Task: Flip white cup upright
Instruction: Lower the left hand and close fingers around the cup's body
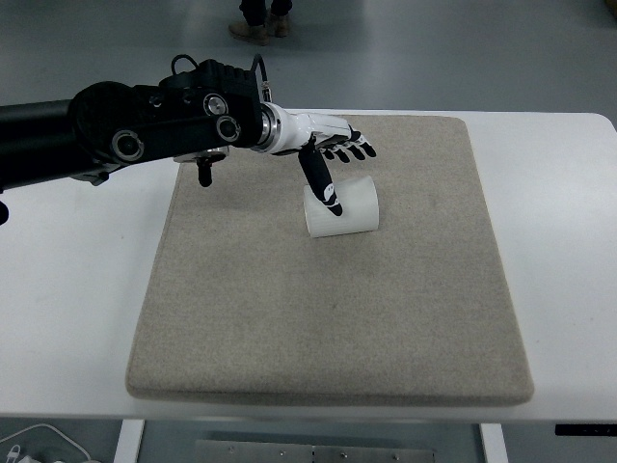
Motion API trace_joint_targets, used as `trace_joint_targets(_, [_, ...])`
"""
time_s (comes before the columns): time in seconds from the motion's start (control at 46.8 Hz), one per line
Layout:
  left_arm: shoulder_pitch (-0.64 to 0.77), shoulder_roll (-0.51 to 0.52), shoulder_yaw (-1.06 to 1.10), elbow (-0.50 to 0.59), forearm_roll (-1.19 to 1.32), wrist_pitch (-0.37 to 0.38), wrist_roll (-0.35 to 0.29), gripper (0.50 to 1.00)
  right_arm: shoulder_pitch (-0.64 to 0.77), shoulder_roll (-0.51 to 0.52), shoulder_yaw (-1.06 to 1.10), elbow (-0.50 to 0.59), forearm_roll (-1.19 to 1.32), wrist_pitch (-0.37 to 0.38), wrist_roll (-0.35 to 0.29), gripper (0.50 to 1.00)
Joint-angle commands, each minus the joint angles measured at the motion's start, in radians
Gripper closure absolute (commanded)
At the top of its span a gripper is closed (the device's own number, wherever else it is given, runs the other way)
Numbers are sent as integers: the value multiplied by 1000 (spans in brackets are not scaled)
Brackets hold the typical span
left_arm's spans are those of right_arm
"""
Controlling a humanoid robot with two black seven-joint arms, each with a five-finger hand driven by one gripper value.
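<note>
White counter (559, 241) carries a beige mat (328, 318) where the white cup (342, 209) lies sideways, long axis left-right, under the left hand (333, 154), fingers spread, thumb over it.

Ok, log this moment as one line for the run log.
left hand: open, thumb over white cup | cup: on its side on beige mat | right arm: not in view | flip: not yet done

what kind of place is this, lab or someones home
Most likely a robotics lab or test room: a plain white table with a beige mat, a bare grey floor, and a person's shoes standing beyond it.
</note>
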Motion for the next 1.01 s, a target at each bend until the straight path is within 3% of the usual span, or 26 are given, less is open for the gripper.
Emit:
trace_joint_targets(0.0, [3,-23,1,19,0,9,0,510,0,0,0,0,0,0,0,570])
trace_joint_targets(0.342, [25,-92,5,79,0,26,0,514,0,0,0,0,0,0,0,570])
trace_joint_targets(0.984, [54,-129,33,127,15,26,0,521,0,0,0,0,0,0,0,570])
